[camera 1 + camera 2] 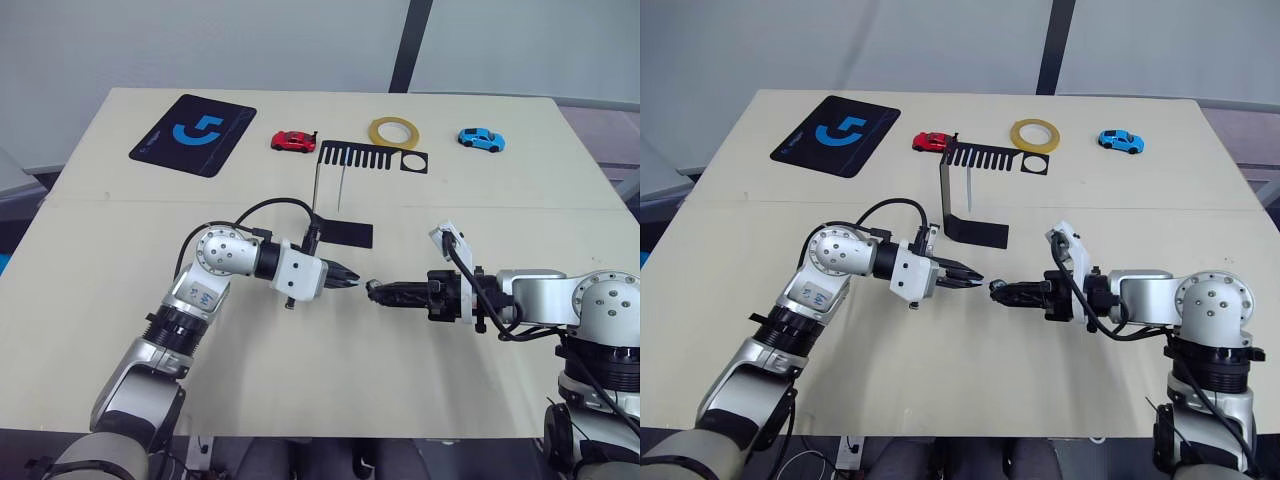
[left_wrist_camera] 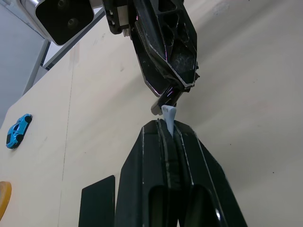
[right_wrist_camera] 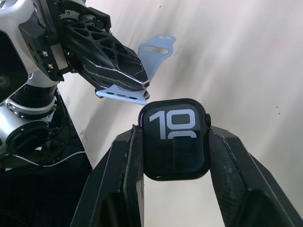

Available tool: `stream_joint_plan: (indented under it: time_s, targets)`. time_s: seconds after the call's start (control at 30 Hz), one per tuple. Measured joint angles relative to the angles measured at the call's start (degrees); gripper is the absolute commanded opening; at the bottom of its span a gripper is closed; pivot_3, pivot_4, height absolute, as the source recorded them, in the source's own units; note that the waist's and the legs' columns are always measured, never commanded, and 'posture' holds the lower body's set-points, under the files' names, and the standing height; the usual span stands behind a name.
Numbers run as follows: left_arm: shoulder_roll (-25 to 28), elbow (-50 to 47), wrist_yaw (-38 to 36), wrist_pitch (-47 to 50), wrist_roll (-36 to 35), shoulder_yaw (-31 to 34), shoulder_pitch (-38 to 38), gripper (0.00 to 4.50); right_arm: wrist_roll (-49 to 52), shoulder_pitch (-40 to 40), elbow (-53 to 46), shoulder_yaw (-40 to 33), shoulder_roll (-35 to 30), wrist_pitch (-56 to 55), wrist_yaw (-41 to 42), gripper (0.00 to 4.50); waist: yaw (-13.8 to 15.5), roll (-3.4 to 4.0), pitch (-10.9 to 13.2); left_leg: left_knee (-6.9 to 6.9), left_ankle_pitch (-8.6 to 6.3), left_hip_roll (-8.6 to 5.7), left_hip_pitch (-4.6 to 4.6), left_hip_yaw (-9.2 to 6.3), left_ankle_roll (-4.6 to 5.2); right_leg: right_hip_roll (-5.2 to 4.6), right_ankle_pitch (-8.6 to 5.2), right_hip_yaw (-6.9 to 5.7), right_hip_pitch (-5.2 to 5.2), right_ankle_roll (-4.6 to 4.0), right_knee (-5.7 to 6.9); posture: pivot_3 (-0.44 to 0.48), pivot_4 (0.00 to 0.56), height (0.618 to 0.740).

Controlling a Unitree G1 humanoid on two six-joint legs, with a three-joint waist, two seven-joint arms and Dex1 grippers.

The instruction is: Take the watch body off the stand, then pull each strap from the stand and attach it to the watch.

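Right gripper (image 3: 173,142): clamped on the watch body (image 3: 174,138), one finger pressed to each side of the case, screen facing the wrist camera with big white digits showing.

Left gripper (image 1: 350,281): pinched shut on a strap (image 3: 124,94), the pale blue band flat between the fingertips (its slotted end pokes out past them in the right wrist view).

Strap to watch: the held end sits just beside the case's upper edge, at about 10 o'clock from the screen in the right wrist view; whether they actually touch I can't tell.

Meeting point: the two grippers face each other tip to tip over the middle of the table (image 1: 300,390), left one coming in from 9 o'clock, right one from 3 o'clock in the head views.

Second strap (image 3: 156,48): still hanging on the stand; the looped pale blue piece behind the left gripper's fingers is the held strap's other end.

Stand (image 1: 975,190): upright at 12 o'clock from the grippers, well apart from them, comb plate on top.

Far edge (the clutter): black mat (image 1: 193,134), red toy car (image 1: 293,141), tape roll (image 1: 395,132), blue toy car (image 1: 481,139).
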Motion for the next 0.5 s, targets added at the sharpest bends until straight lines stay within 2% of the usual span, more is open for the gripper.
stream_joint_plan:
  time_s: [0.5]
  targets:
    - [-0.2,0.0,0.4,0.0,0.0,-0.2,0.0,0.0,1.4,0.1,0.2,0.1,0.0,-0.8,-1.2,1.55,0.0,0.0,0.0,0.0,0.0,0.02,0.0,0.0,0.01,-0.01,0.0,0.0,0.0,0.0,0.0,0.0,0.15,0.732]
